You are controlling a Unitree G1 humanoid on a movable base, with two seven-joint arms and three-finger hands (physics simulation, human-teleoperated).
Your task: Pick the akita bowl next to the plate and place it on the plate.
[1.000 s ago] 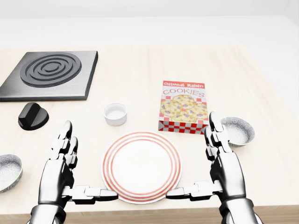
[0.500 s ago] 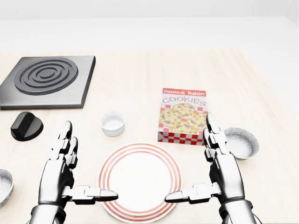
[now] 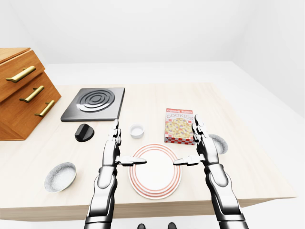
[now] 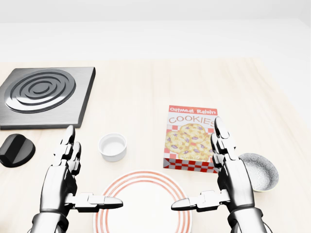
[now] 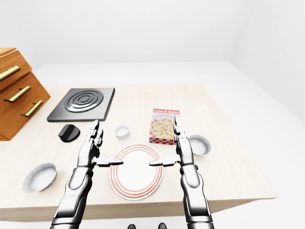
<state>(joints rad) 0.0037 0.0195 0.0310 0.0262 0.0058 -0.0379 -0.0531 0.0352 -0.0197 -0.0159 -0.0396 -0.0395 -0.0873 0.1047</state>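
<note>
I count one akita bowl (image 4: 260,172) in the head view; a second bowl (image 3: 60,176) shows only in the left-eye and right-eye views. Left hand (image 4: 60,187), right hand (image 4: 235,182): fingers spread, empty.

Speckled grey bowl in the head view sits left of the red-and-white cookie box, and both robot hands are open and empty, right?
Not quite. The head view shows the speckled grey bowl to the right of the red-and-white cookie box, not left. Both the left robot hand and right robot hand are open and empty, as you said.
</note>
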